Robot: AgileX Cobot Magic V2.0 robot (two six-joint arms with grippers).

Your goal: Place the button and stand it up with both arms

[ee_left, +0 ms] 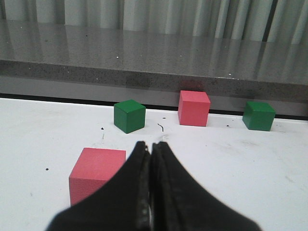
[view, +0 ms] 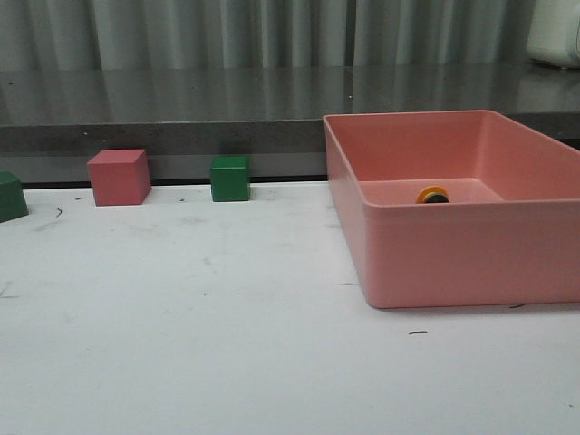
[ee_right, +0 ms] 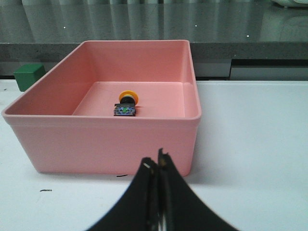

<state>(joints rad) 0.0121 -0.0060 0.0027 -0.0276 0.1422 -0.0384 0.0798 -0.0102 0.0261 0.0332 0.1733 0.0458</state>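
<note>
The button [ee_right: 126, 104] lies on its side on the floor of the pink bin [ee_right: 106, 139], its yellow cap toward the bin's far wall and its bluish base toward me. In the front view only its yellow cap [view: 433, 195] and some of its dark body show above the bin's front wall [view: 471, 258]. My right gripper [ee_right: 156, 161] is shut and empty, over the white table in front of the bin's near wall. My left gripper [ee_left: 150, 145] is shut and empty over the table on the left, beside a pink cube [ee_left: 96, 172]. Neither gripper shows in the front view.
A pink cube [view: 119, 177] and a green cube [view: 230, 178] stand at the table's back edge, another green cube [view: 11, 197] at far left. The left wrist view shows two green cubes [ee_left: 129, 116] [ee_left: 259, 116] and two pink ones [ee_left: 193, 108]. A grey counter runs behind.
</note>
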